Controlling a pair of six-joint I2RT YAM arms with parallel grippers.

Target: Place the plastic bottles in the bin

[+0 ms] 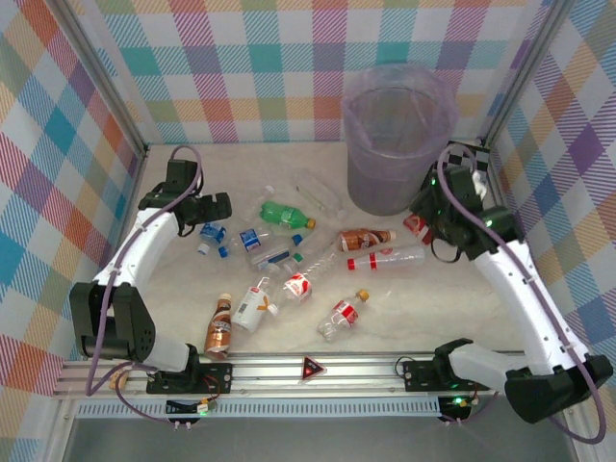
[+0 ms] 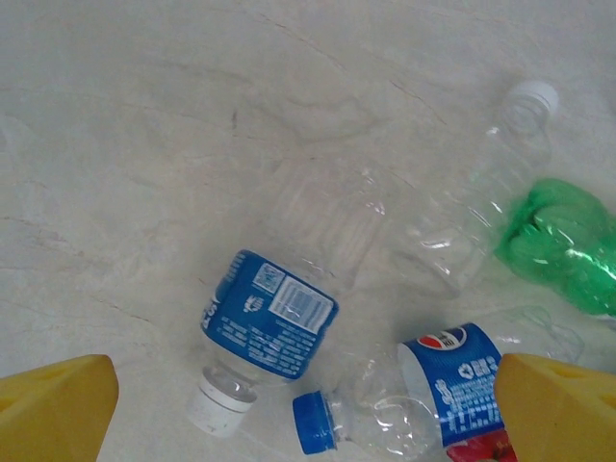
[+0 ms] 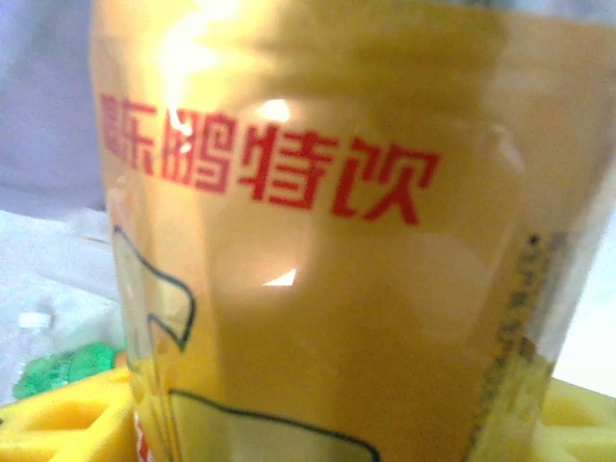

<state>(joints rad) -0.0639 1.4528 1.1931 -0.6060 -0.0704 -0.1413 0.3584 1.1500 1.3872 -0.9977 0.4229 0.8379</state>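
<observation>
Several plastic bottles lie across the table's middle, among them a green one (image 1: pixel 287 214), a brown-labelled one (image 1: pixel 366 238) and a red-labelled clear one (image 1: pixel 387 258). The tall grey-lilac bin (image 1: pixel 385 173) stands at the back right. My left gripper (image 1: pixel 214 214) (image 2: pixel 308 419) hangs open over a white-capped bottle with a blue label (image 2: pixel 269 322) and a blue-capped bottle (image 2: pixel 423 395). Neither bottle touches its fingers. My right gripper (image 1: pixel 425 223) (image 3: pixel 318 428) is just right of the bin's foot, shut on a bottle with a yellow label and red characters (image 3: pixel 318 241). This bottle (image 1: pixel 416 226) sits between the yellow fingers (image 3: pixel 58 419).
A clear crushed bottle (image 2: pixel 481 192) and the green bottle (image 2: pixel 568 241) lie just beyond the left gripper. Chequered walls close in the table on three sides. The aluminium rail (image 1: pixel 318 366) with the arm bases runs along the near edge.
</observation>
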